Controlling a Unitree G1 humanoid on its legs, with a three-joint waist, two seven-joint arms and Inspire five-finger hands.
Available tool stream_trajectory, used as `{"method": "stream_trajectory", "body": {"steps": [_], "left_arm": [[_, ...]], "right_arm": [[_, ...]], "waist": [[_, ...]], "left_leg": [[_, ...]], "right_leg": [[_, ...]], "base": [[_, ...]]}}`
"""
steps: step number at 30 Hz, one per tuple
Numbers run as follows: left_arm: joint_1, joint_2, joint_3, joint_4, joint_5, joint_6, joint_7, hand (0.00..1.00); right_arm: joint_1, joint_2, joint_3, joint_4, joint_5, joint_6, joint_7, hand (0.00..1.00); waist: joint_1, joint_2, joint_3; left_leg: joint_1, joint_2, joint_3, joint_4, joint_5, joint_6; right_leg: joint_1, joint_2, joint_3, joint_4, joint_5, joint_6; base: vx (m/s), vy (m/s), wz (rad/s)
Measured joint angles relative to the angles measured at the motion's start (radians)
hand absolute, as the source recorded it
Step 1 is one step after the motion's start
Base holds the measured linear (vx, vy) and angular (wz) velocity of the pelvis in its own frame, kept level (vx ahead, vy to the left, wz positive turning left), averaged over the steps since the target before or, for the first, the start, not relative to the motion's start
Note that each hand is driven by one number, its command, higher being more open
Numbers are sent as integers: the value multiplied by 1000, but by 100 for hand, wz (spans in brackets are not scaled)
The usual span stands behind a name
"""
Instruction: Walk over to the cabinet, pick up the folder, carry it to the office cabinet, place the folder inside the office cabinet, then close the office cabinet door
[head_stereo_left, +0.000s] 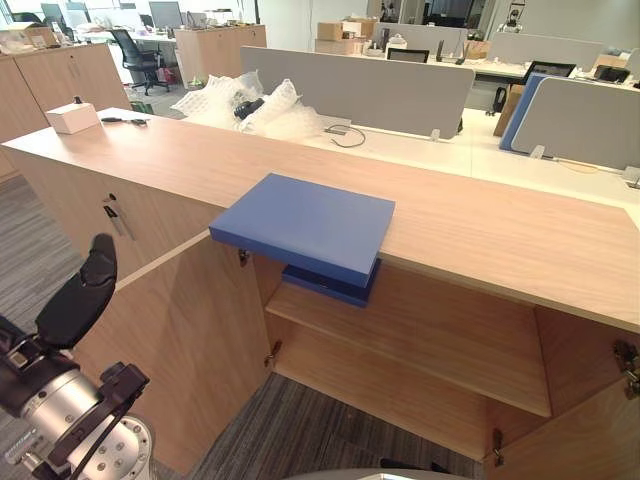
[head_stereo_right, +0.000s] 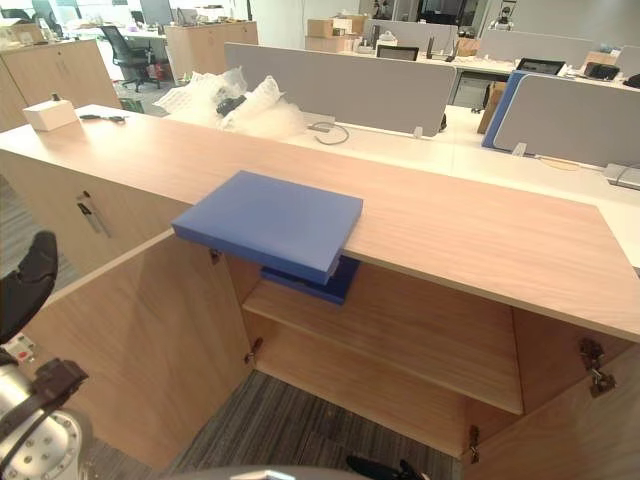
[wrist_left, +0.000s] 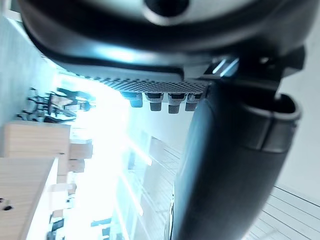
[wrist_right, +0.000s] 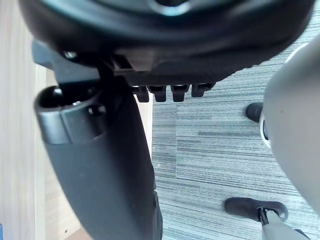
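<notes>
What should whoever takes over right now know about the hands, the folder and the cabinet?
Left hand: open, empty, raised beside the open cabinet door.
Right hand: open, empty.
Blue folder: lies flat on the cabinet top, overhanging its front edge; neither hand touches it. A second blue item sits on the shelf underneath.
Done: robot stands at the cabinet, doors open.
Left: grasp the folder, place it inside, close the door.

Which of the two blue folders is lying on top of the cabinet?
The larger, lighter blue folder, overhanging the wooden top's front edge. The darker one sits beneath it, inside the open cabinet.
</notes>
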Motion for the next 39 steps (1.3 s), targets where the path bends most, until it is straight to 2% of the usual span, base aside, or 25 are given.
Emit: {"method": "stream_trajectory", "body": {"steps": [2,7,10,17,28,39], "left_arm": [[0,75,-44,-10,50,-3,-30,100],[2,298,-142,-1,299,-27,-163,100],[8,370,-160,38,419,-56,-187,100],[22,459,-162,104,538,-79,-239,100],[-3,548,-161,151,588,-84,-239,100],[-62,566,-178,254,588,-81,-252,100]], "right_arm": [[-7,-1,-17,7,-1,-2,0,100],[-29,-15,-23,44,-40,-12,10,100],[-30,-22,-17,55,-43,-25,23,100],[-33,-41,-15,82,-78,-31,36,100],[-31,-45,-26,82,-78,-35,41,100],[-20,-45,-45,81,-79,-35,45,100]], "waist": [[-1,8,-3],[-5,21,-2],[-3,22,-1],[4,27,4],[11,31,7],[-1,27,6]], "left_leg": [[0,-1,-1,-1,0,0],[-1,3,2,-6,0,0],[2,7,6,-9,1,1],[11,17,15,-20,1,0],[28,23,35,-32,1,0],[48,30,65,-46,1,0]], "right_leg": [[0,2,1,-1,0,-1],[-3,14,9,-12,3,-6],[-2,21,14,-20,3,-8],[0,32,34,-27,0,-17],[-3,32,56,-25,-1,-19],[-8,33,89,-24,-1,-20]], "base": [[0,0,0],[-13,-15,-3],[-4,-26,-5],[-7,-24,-4],[-29,-6,-6],[-24,-1,-9]]}}
